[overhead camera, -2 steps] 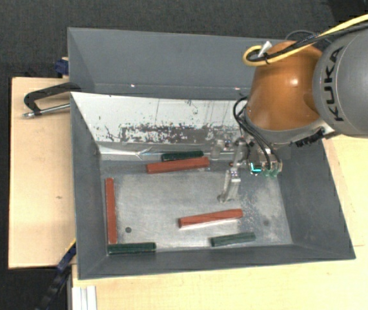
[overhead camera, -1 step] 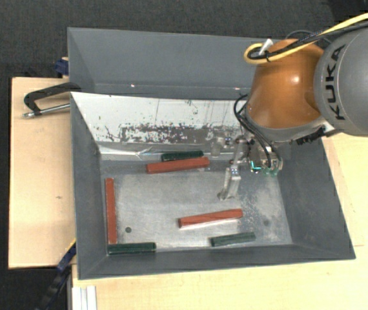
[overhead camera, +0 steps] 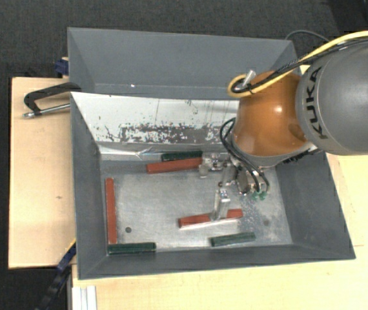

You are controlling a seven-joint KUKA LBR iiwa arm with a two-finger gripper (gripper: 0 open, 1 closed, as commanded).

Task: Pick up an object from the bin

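In bin (overhead camera: 84,173), off walls: gripper (overhead camera: 223,208) over red stick (overhead camera: 194,222).

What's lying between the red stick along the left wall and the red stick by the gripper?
Camera view: only bare bin floor there, plus one small dark speck near the left red stick.

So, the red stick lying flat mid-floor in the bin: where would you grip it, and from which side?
Probably near mid-length on the red stick, coming straight down and closing across its narrow width. It lies flat, with bare floor along both long sides. The gripper hangs over its right half.
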